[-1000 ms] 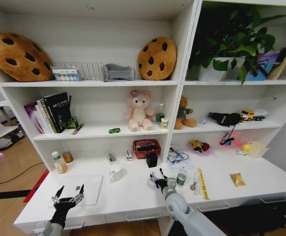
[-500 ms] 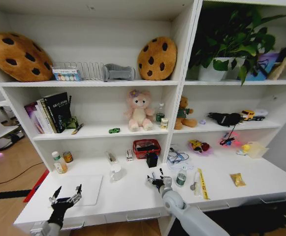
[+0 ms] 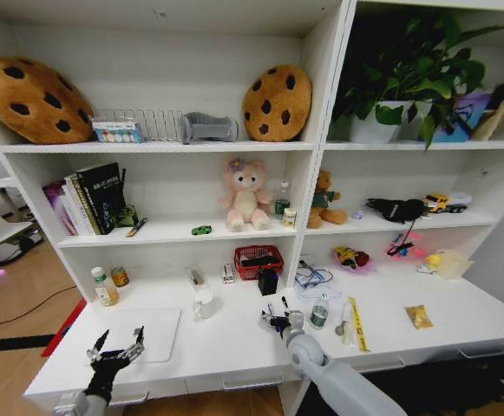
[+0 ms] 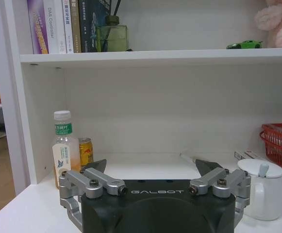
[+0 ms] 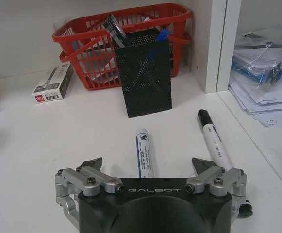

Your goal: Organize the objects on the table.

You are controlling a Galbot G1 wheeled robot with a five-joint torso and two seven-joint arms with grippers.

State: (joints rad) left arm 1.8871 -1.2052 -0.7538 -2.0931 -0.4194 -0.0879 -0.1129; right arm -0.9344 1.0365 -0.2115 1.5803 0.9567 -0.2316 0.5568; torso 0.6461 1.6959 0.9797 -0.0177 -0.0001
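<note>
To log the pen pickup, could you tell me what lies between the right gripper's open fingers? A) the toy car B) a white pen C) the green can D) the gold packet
B: in the right wrist view a white pen lies on the table between the open right gripper fingers.

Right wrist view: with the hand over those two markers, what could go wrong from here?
The open right hand straddles one marker, but the second marker lies by one fingertip and could be knocked and roll. Beyond them, the black mesh pen holder looks light and could tip if the hand overshoots.
</note>
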